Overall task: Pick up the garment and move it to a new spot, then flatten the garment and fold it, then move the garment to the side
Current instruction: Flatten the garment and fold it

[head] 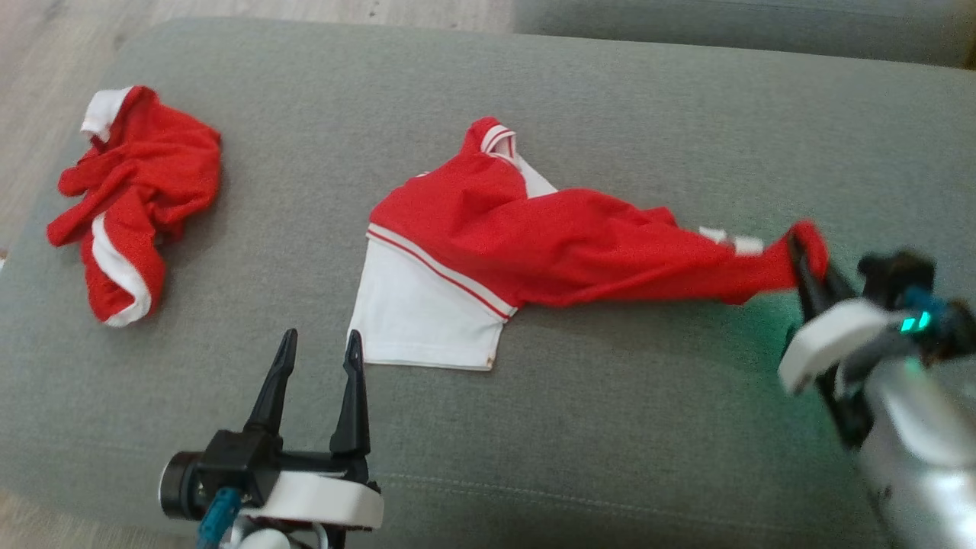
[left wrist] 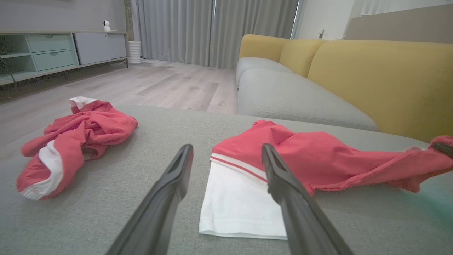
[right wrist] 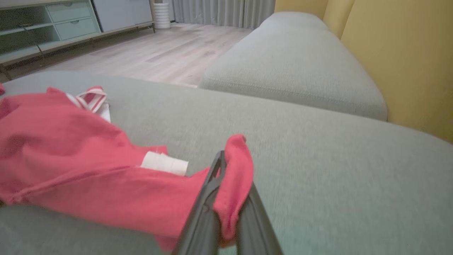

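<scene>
Right pincer (head: 808, 263) first: its two dark fingers are clamped together on the red tail end of the garment (head: 534, 236), with the cloth pinched between them and curling over the tips. From that grip the fabric runs leftward in one long rumpled rope, low over the grey sofa cushion (head: 648, 427). It ends where the collar and the white panel lie flat near the middle. That reads to me as a drag-and-stretch: hold one end, let the weight of the other anchor it, and the shirt pulls out long, ready for flattening.

Over to the left pincer (head: 320, 343): spread wide, holding nothing, hovering just on the near side of the white panel's near-left corner, fingers pointing far. My guess is it's waiting there to pin or take that corner.

Further left, well apart, a second red-and-white garment (head: 130, 221) sits in a crumpled heap.

As for containers, there's the sideboard (left wrist: 53, 49) across the wooden floor (left wrist: 170, 81): drawers shut, contents hidden, open shelves too dim to read.
</scene>
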Robot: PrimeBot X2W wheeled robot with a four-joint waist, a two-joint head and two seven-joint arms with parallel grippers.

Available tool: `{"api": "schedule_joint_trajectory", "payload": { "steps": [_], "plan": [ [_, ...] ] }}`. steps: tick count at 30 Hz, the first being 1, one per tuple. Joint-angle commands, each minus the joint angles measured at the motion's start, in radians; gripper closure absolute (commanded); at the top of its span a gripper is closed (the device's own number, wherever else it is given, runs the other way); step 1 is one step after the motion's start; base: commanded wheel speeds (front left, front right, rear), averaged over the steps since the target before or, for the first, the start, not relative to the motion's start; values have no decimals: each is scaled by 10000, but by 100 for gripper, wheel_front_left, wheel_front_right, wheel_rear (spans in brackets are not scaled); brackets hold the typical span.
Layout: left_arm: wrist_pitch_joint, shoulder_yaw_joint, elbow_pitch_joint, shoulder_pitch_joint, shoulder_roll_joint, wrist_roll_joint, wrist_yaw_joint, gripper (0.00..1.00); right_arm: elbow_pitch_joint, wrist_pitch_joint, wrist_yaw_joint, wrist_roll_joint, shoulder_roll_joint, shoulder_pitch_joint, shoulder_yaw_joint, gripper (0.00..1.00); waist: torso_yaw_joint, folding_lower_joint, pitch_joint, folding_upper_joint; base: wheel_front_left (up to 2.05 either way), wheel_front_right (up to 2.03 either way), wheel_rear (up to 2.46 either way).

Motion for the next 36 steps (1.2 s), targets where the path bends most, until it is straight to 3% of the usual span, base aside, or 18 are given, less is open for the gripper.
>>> {"api": "schedule_joint_trajectory", "payload": {
  "steps": [1,6,7,8,10,11,17,23,30,36],
  "plan": [
    [18,337,-396,-296,232,-63,67,0,-760,-118,69,-431,203,464,-166,100,-192,1,-67,0,0,0,0],
    [50,342,-457,-271,272,-73,112,0,-1839,-119,69,-1348,585,1666,-782,100,-391,1,-99,0,0,0,0],
    [53,344,-458,-263,279,-81,119,0,-2077,-119,69,-1536,687,1943,-908,93,-428,1,-119,0,0,0,0],
    [54,347,-455,-251,285,-93,123,0,-2304,-119,69,-1709,782,2204,-1018,75,-466,1,-144,0,0,0,0],
    [55,349,-444,-230,288,-112,140,0,-2662,-119,69,-2006,960,2690,-1202,4,-535,1,-203,0,0,0,0],
    [56,346,-442,-221,286,-120,148,0,-2812,-119,69,-2094,1053,2908,-1268,0,-568,1,-239,0,0,0,0],
    [37,364,-413,-139,312,-188,187,0,-3998,307,69,-2289,1387,4244,-1276,0,-792,1,-513,0,0,0,0],
    [10,329,-362,-138,302,-236,158,0,-5335,1104,69,-1721,1182,5223,-1270,0,-803,1,-646,0,0,0,0],
    [-37,260,-316,-258,224,-264,101,0,-6527,2356,69,-1650,383,4227,-1223,0,-436,1,-511,0,0,0,0],
    [-129,244,-199,-448,125,-282,36,0,-6058,3570,69,-1234,-344,2767,-289,0,240,1,-191,0,0,0,0]
  ]
}}
